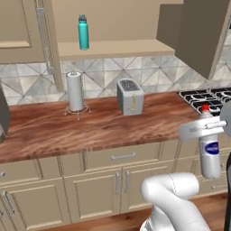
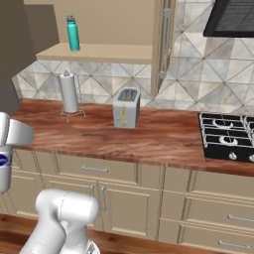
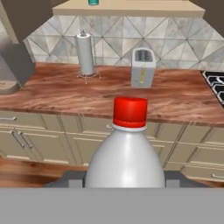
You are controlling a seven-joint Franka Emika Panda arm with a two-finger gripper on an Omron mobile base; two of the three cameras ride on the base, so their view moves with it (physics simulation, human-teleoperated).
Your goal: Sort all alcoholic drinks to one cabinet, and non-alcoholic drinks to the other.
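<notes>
My gripper [image 1: 208, 127] is shut on a small white bottle [image 1: 210, 151] with a red cap and a blue label, a non-alcoholic drink. I hold it upright in the air in front of the counter's edge, at the right of the left base view. The same bottle [image 2: 4, 171] shows at the far left of the right base view, and its red cap [image 3: 130, 111] rises in the middle of the hand view. A teal bottle [image 1: 83, 32] stands on the shelf [image 1: 117, 48] of the open wall cabinet above the counter. That cabinet's doors [image 1: 198, 31] are swung outward.
On the wooden counter [image 1: 54, 131] stand a paper towel holder [image 1: 75, 91] and a grey toaster [image 1: 130, 96]. A black stove [image 1: 207, 100] lies at its right end under a dark hood [image 2: 230, 17]. Drawers and low cabinet doors [image 1: 113, 180] run below the counter.
</notes>
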